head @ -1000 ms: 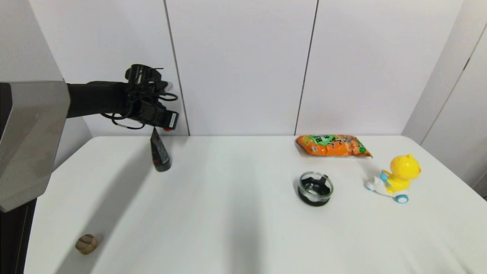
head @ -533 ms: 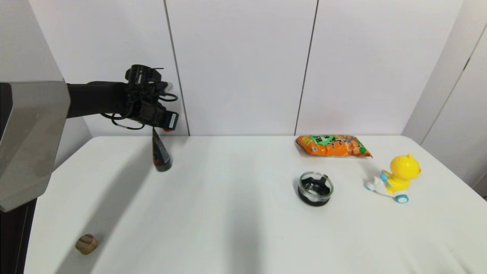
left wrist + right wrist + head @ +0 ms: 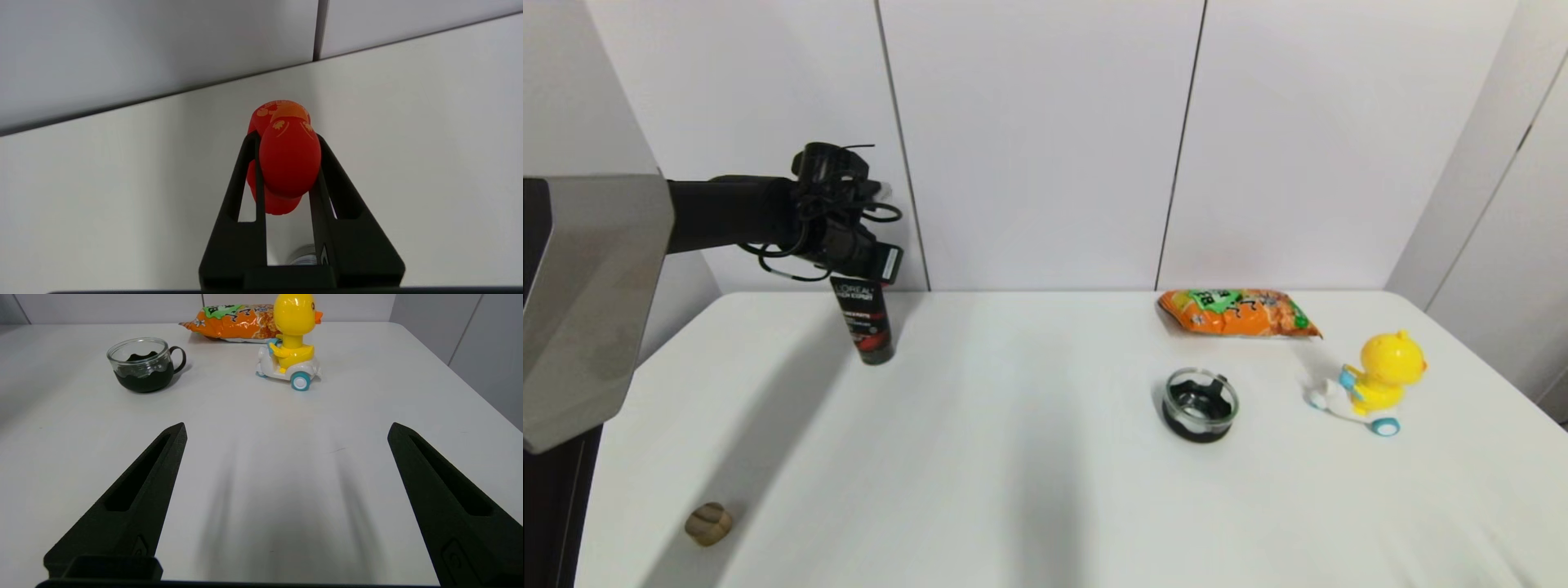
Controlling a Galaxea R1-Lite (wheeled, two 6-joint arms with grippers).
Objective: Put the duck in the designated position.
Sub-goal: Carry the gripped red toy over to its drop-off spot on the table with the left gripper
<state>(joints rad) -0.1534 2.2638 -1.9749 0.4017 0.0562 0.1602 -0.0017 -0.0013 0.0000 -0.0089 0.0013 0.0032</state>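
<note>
White table [image 3: 1029, 457], wall panels behind it. Far right: orange snack bag [image 3: 1235, 313] near the back edge. In front of it, yellow duck toy on a white scooter [image 3: 1372, 382]. Just left of that toy, glass cup [image 3: 1199, 403] with dark contents. Far left back: black tube [image 3: 864, 320] standing upright on its cap, directly below the left wrist. Near front left corner: small brown lump [image 3: 707, 523], alone.

Left arm reaches level across the back left corner, held high off the table, wrist over the tube. Left gripper [image 3: 288, 163] is clenched on the red duck [image 3: 286, 155]; both fingers [image 3: 245, 179] press its sides, the duck's round head poking out past the fingertips, held in the air above the back edge.

Right gripper [image 3: 286, 490] is low over the near table, fingers [image 3: 139, 490] spread wide, holding nothing.
</note>
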